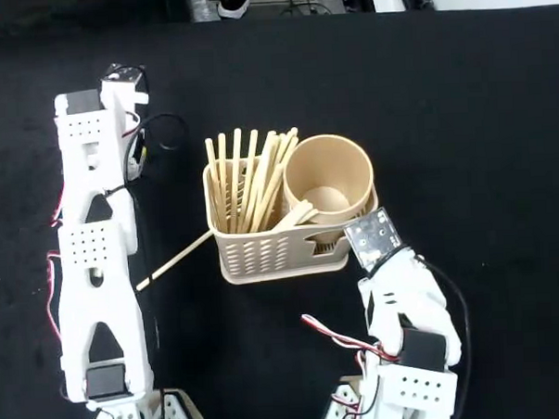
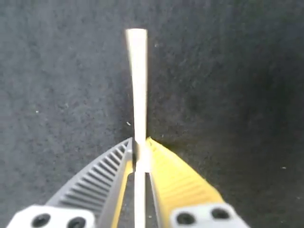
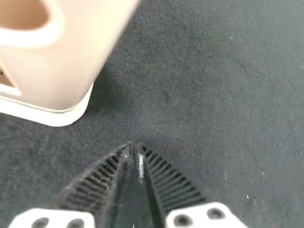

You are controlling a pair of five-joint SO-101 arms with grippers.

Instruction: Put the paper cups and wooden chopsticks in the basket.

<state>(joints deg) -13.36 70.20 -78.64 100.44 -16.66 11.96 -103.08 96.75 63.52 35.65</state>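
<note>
A beige slotted basket [image 1: 263, 257] stands mid-table with several wooden chopsticks [image 1: 246, 178] upright in its left part and stacked paper cups [image 1: 329, 179] in its right part. One more chopstick [image 1: 175, 259] slants from under the left arm [image 1: 95, 245] up to the basket's left wall. My left gripper [image 2: 141, 149] is shut on another wooden stick [image 2: 137, 80], which sticks out beyond the fingertips over the black cloth. My right gripper [image 3: 134, 147] is shut with nothing in it, low over the cloth beside the basket's corner [image 3: 47, 111] and a cup [image 3: 71, 47].
Black cloth [image 1: 480, 117] covers the whole table. The right arm [image 1: 409, 301] sits close against the basket's front right corner. A loop of black cable [image 1: 169, 131] lies beside the left arm's far end.
</note>
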